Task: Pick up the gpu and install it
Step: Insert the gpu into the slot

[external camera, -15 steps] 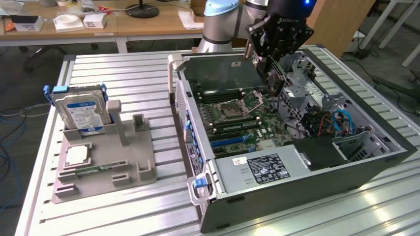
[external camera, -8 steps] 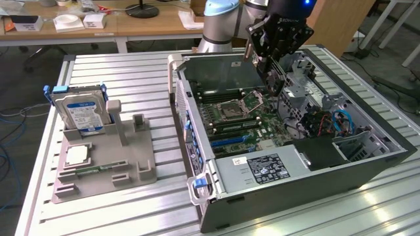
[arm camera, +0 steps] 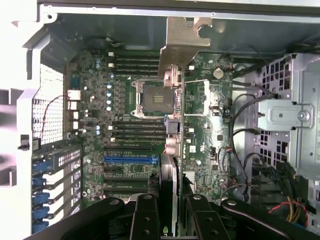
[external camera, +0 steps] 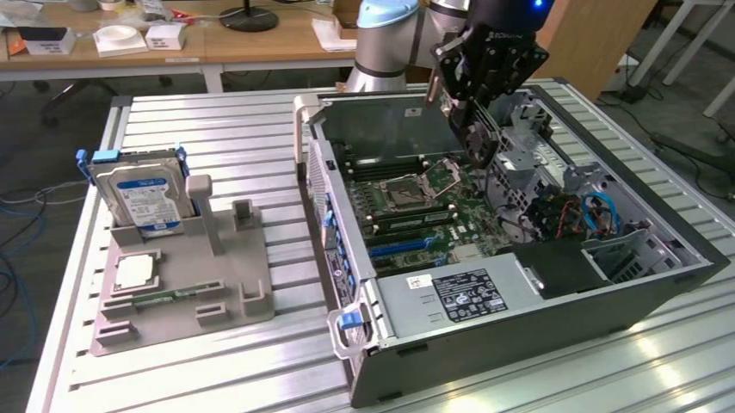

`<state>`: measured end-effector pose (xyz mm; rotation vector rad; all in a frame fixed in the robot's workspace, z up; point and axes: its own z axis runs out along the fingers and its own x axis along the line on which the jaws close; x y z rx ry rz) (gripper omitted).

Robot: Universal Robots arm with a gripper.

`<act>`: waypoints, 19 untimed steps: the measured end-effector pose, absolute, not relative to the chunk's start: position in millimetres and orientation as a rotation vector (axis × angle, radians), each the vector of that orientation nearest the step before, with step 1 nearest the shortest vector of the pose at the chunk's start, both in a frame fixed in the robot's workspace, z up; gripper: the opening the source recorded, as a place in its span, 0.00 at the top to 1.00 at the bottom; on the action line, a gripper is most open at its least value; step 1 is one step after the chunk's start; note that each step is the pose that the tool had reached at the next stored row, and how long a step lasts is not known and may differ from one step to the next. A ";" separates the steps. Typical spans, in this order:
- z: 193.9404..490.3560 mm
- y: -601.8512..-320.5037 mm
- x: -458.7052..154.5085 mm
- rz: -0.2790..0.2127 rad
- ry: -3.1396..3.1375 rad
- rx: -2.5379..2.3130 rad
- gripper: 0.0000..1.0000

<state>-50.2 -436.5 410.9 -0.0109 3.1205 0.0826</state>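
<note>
My gripper [external camera: 480,129] hangs over the open computer case [external camera: 643,288], above the motherboard [external camera: 425,206], and is shut on the gpu [external camera: 483,144], a thin black card held on edge. In the wrist view the gpu [arm camera: 170,170] runs edge-on away from between my two black fingers [arm camera: 145,215], and its metal end bracket [arm camera: 182,40] reaches the case's far wall. The card floats above the board, beside the CPU socket [arm camera: 152,97]. The blue slot [arm camera: 131,160] lies off to one side of it.
A grey holder [external camera: 230,284] at the exterior view's left carries a silver hard drive [external camera: 144,194], a CPU [external camera: 136,271] and a green memory stick [external camera: 172,298]. Inside the case sit the power supply [external camera: 460,297] and a drive cage [arm camera: 285,115] with cables [external camera: 597,211].
</note>
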 end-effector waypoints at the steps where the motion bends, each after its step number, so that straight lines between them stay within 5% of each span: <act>1: 410.9 -436.5 -50.1 0.083 3.121 -0.035 0.73; 19: 410.9 -436.8 -50.1 0.085 3.109 -0.324 0.73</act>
